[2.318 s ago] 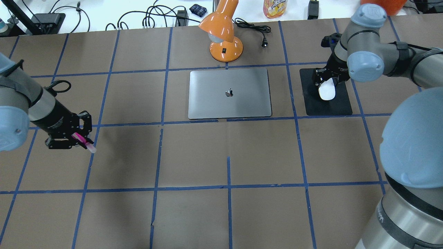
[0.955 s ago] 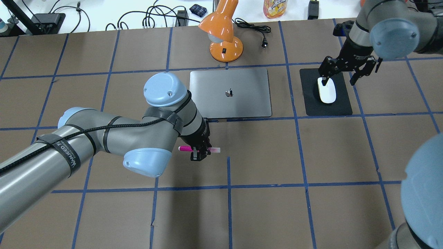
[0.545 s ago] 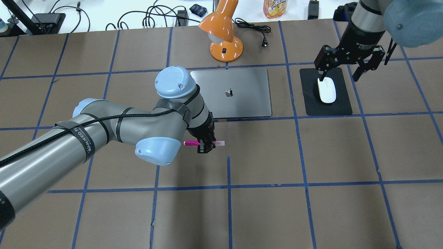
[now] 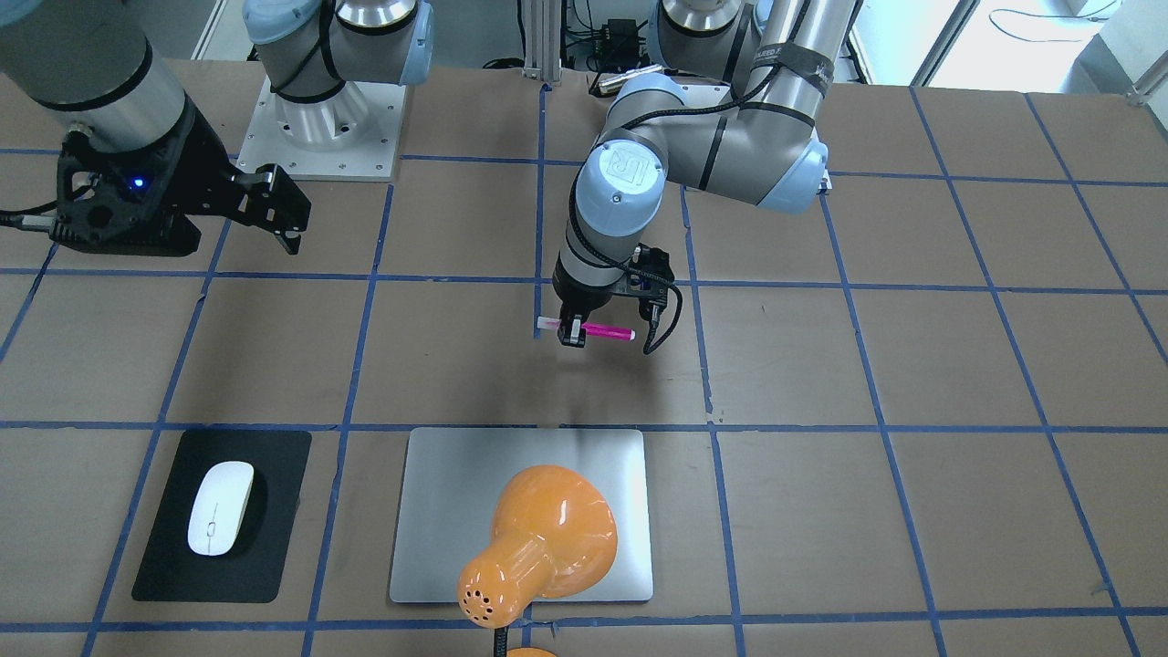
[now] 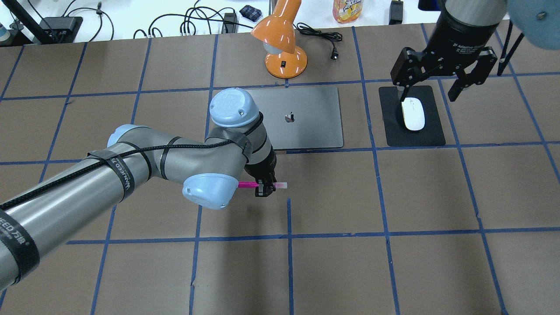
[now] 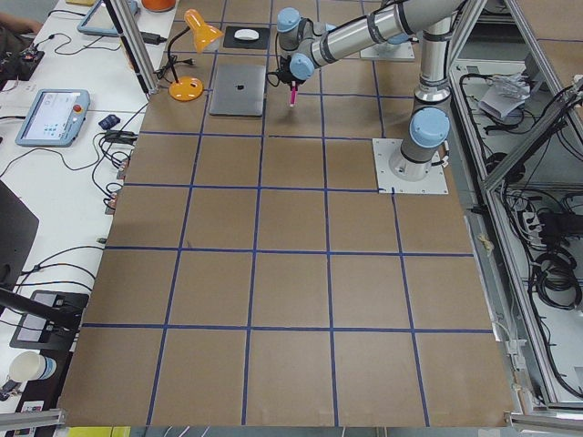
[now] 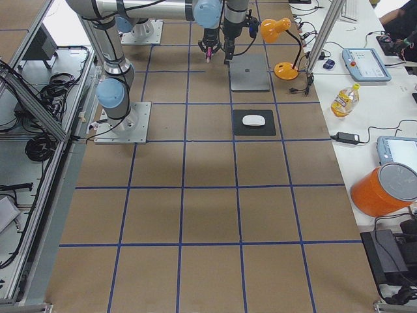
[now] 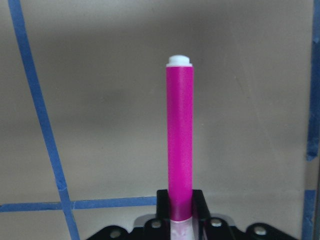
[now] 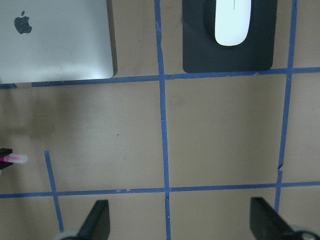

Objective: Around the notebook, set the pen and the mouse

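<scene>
1. While the right gripper (image 5: 426,89) now hangs wide open high up on the robot's side of the mouse (image 5: 413,113), having let go and risen in the last couple of seconds, the mouse lies on the black pad (image 5: 433,135) beside the notebook (image 5: 306,118), on the robot's right. That half looks done.
2. The left gripper (image 5: 264,189) has swung in from the table's far left and stays clamped on the pen (image 5: 247,185), which it holds level.
3. The pen now sits near the notebook's robot-side edge, apart from it; it is still held above the table.
4. Lowering and releasing the pen there probably remains.
</scene>
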Motion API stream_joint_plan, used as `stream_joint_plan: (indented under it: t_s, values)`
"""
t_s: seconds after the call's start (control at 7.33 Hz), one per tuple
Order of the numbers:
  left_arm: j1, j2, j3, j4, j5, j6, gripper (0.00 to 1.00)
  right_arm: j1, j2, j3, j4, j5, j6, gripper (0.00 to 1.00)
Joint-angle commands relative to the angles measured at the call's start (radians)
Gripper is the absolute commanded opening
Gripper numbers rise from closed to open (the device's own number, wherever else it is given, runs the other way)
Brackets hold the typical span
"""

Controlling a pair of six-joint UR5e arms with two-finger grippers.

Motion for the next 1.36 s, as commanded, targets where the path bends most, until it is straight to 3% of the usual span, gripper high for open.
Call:
stream_joint_plan:
  t_s: [0.0,0.14,0.41,0.82,1.23]
  values:
    - [-0.009,-0.014,0.013,0.001,0.000,-0.107,0.00,0.028,-0.013,-0.014,-0.017,0.013,0.050,1.00]
    - [-0.011,-0.020,0.024,0.000,-0.007,-0.143,0.00,0.029,-0.009,-0.053,-0.026,0.014,0.050,1.00]
    - [-0.046,-0.072,0.065,0.033,-0.001,-0.151,0.01,0.032,0.072,-0.194,0.063,0.008,0.066,1.00]
    - [-0.080,-0.115,0.090,0.034,0.003,-0.146,0.06,0.023,0.102,-0.222,0.029,0.013,0.052,1.00]
    - [-0.080,-0.146,0.093,0.034,0.000,-0.146,0.28,-0.001,0.103,-0.229,0.009,0.016,0.056,1.00]
